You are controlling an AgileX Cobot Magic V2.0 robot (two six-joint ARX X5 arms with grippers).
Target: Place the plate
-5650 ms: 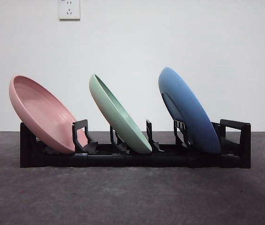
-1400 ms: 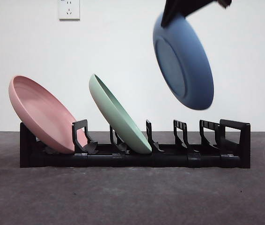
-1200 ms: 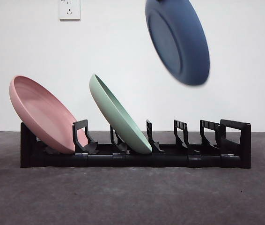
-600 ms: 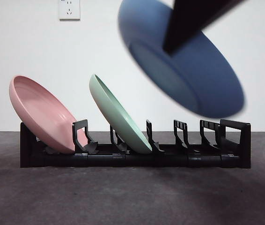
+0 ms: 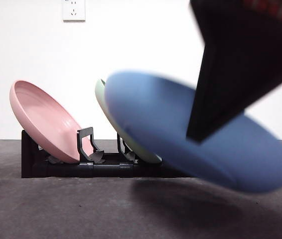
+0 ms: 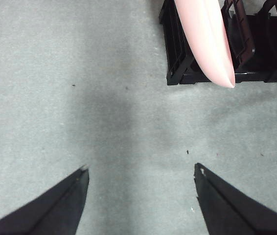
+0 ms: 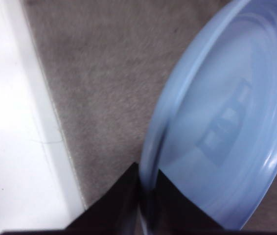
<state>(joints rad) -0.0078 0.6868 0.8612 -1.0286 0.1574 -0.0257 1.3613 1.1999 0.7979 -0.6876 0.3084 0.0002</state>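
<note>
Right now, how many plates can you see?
3: the pink plate in the rack's end slot, the green plate mostly hidden behind the blue plate, which the right gripper holds.

The right pincer point(image 7: 146, 205) has two matte black, wedge-shaped jaws; the left pincer point(image 6: 141, 171) likewise, its tips scuffed pale. Red marking tops the arm in the front view.

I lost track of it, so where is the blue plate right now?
In the front view the blue plate hangs tilted above the table, near the camera in front of the black rack, hiding the green plate; the right gripper clamps its rim.
</note>
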